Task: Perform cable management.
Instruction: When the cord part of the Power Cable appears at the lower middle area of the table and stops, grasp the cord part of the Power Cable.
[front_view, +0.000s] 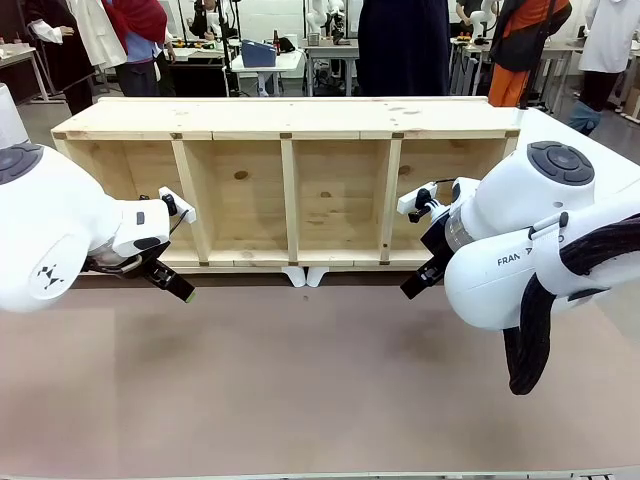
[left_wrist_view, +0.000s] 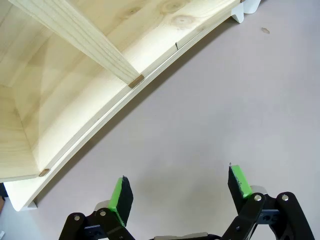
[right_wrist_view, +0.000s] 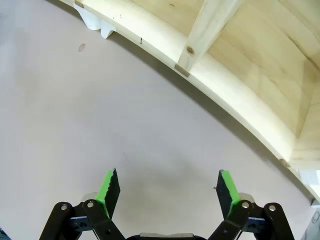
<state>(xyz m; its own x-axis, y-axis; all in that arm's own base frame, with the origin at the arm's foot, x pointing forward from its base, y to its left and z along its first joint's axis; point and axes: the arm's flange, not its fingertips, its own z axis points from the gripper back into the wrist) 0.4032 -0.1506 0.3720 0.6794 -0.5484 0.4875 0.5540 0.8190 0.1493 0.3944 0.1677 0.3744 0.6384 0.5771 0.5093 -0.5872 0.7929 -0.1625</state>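
Observation:
The cable is out of view. My left gripper hangs open just above the table, in front of the wooden shelf's left end. In the left wrist view its gripper has green pads spread wide over bare tabletop. My right gripper is open too, low in front of the shelf's right compartment. The right wrist view has that gripper with nothing between its pads, and the shelf's front edge runs above it.
The long shelf lies on its side at the table's far half, its four compartments facing me. Two small white feet sit under its middle. The brown tabletop stretches in front. A person in dark clothes stands behind the shelf.

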